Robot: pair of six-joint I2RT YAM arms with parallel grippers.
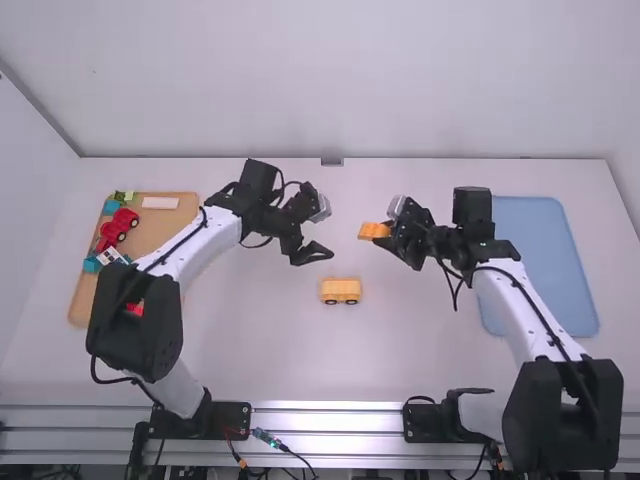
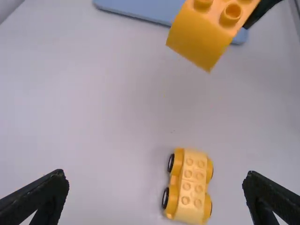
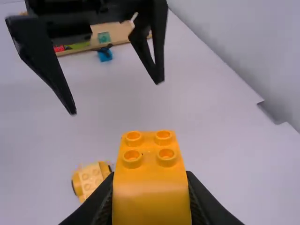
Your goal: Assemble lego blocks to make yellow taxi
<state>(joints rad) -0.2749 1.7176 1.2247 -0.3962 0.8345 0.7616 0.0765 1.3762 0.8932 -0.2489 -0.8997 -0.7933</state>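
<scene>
Clerk: Location and condition of the yellow block point(image 3: 151, 192)?

Inspector: Raised above the white table point(image 1: 250, 350), pinched between the fingers of the right gripper point(image 3: 150, 180). 4 studs point(image 3: 167, 157) show on its upper side.

Clerk: And the wheeled base point(image 1: 341, 291)?

Inspector: Standing on its wheels on the table. In the high view its long axis runs crosswise, left to right. The block lies beyond it and a little to the right, so the carry would be back toward the arm mounts, slightly left, then down.

Clerk: Does the block's axis agree?

Inspector: Only roughly. The block juts crosswise from its gripper in the high view, but sits aslant to the base in the left wrist view. A levelling turn appears advisable; otherwise the studs of the base may catch only 1 edge.

Clerk: Which gripper is nearer the base?

Inspector: The left gripper point(image 2: 157, 173), by a small margin in the high view. Its fingers are spread, with nothing between them. It could steady the base, though the right gripper, already loaded, is judged the likelier to move. Clearance between the 2 grippers merits caution.
</scene>
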